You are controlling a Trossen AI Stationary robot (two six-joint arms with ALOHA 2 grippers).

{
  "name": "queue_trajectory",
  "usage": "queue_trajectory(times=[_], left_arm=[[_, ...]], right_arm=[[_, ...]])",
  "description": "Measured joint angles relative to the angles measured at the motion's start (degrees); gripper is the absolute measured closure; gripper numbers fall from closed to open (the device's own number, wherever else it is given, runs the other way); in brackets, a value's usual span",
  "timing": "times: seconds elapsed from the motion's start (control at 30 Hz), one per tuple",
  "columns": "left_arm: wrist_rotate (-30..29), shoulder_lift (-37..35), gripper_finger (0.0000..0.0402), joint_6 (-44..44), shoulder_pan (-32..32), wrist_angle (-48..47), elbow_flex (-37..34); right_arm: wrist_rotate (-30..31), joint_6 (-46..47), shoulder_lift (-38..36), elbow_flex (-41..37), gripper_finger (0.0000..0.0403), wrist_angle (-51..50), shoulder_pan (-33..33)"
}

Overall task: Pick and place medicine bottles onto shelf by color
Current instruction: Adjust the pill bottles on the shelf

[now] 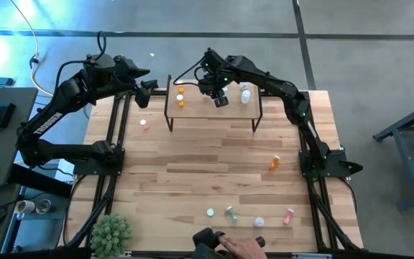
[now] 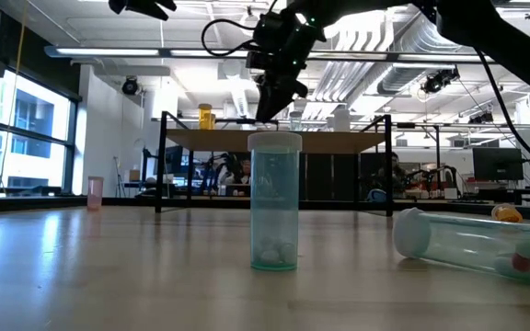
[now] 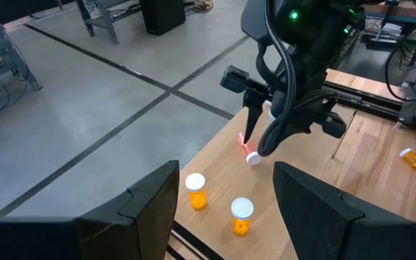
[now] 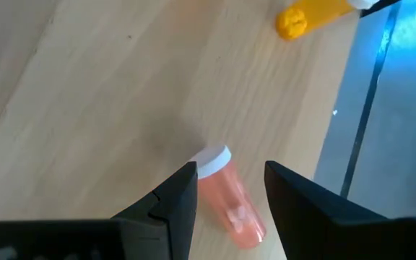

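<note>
Step in hand: placing pink bottle [image 4: 226, 195] on shelf [image 1: 192, 114].

Right gripper [image 4: 226, 189] over shelf middle, fingers spread, straddling pink bottle; bottle lies on its side on shelf board, apparently not clamped. Judged: approach stage.

Two orange bottles [image 3: 196, 191] upright at shelf's left end; white bottle [image 1: 245, 95] at right end.

Left gripper [image 1: 144, 92] waits just off shelf's left end, fingers apart.

Next move likely: stay at shelf, close fingers on pink bottle.

Room: bare board between pink and orange bottles; shelf edge close beside the oranges.
</note>
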Motion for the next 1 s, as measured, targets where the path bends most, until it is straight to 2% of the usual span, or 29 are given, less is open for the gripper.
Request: queue_trajectory(times=[0.43,0.63,1.0], left_arm=[[0.0,0.0,0.0188,0.0,0.0,0.0,0.0],[0.0,0.0,0.0188,0.0,0.0,0.0,0.0],[0.0,0.0,0.0188,0.0,0.0,0.0,0.0]], right_arm=[[-1.1,-1.1,0.1,-1.1,0.0249,-0.3,-0.2],[2.6,-2.8,0.1,-2.8,0.0249,0.1,-0.1],[1.6,-3.1,0.1,-2.8,0.0249,1.4,-0.1]])
